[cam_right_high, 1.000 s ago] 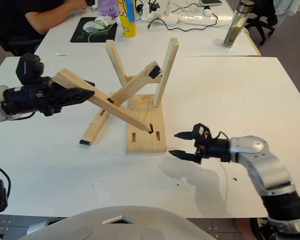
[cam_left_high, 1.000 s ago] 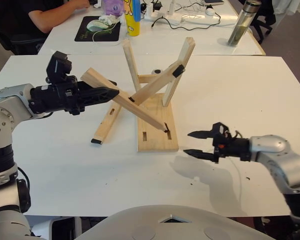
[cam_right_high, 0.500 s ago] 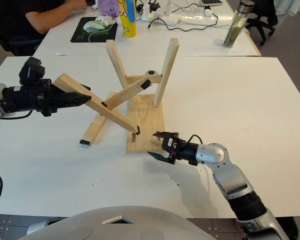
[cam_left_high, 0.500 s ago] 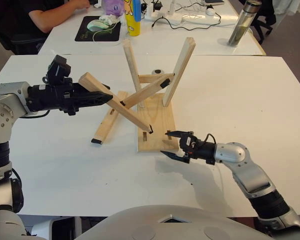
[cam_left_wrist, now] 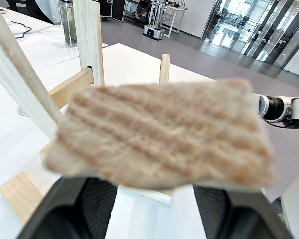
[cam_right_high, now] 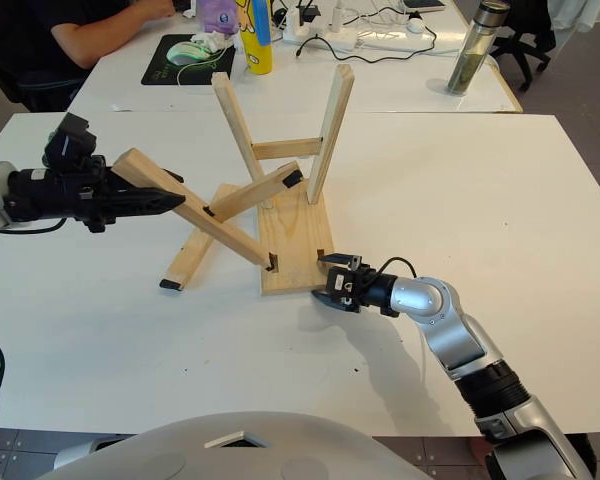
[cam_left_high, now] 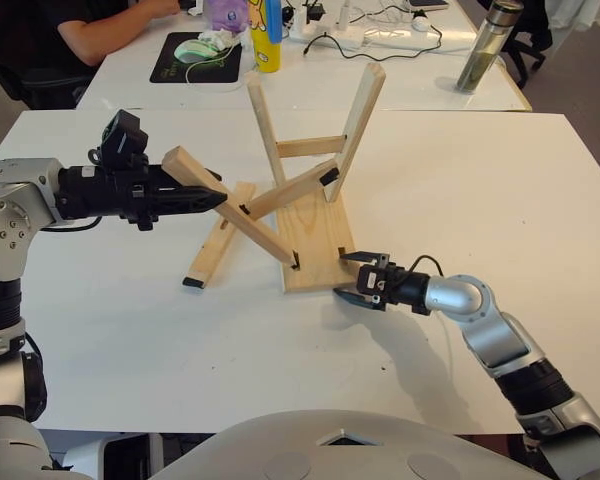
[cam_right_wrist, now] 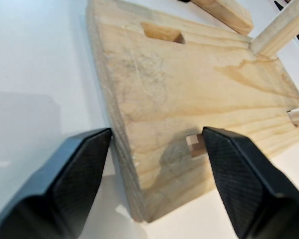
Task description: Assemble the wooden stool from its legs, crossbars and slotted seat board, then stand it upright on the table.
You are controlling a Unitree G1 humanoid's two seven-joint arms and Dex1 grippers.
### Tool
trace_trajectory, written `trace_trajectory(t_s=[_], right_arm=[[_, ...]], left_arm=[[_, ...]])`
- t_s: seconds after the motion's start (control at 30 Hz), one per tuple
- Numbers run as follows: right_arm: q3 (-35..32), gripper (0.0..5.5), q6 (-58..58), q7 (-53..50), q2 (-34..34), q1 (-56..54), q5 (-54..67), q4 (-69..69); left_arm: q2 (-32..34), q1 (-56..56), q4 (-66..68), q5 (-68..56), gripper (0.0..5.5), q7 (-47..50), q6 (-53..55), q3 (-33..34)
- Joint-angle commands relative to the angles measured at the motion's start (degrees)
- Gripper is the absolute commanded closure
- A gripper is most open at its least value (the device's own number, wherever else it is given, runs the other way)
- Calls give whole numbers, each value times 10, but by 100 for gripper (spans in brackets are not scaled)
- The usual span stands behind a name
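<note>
1. The left gripper (cam_left_high: 208, 193) was closed on the upper end of a wooden leg (cam_left_high: 242, 215), which was held slanting down toward the slotted seat board (cam_left_high: 320, 255).
2. Over the last second the leg's lower end was brought down and nearer. It was now placed just at the board's left edge, close to a slot, though it could not be told whether the tenon had entered.
3. A crossbar (cam_left_high: 298, 187) was seen running from the held leg toward the upright pair. Its joint was partly hidden, so it was only presumed to be attached.
4. The right gripper (cam_left_high: 346, 277) had been carried in from well out on the table to the board's near right corner. Its fingers (cam_right_wrist: 79, 169) were spread, with the corner lying between them and nothing yet clamped.
5. The board lay flat on the table (cam_left_high: 500, 190), with two legs (cam_left_high: 358, 115) and their crossbar (cam_left_high: 310, 147) standing at its far end. Another leg (cam_left_high: 215, 245) lay loose beside it.
6. The board was judged about to be steadied for the leg's insertion, and the stool remained roughly half built.
</note>
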Motion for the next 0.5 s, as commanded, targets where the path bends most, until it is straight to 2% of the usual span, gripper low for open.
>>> trace_trajectory(t_s=[0.03,0.23,0.5], right_arm=[[-1,210,8,17,-6,7,8,1],[2,210,12,20,-2,3,9,7],[5,210,15,23,-1,-2,7,14]], left_arm=[[-24,-26,-10,19,344,15,-26,-16],[-49,-38,-10,31,344,11,-32,-50],[-29,-47,15,63,344,-17,-48,-62]])
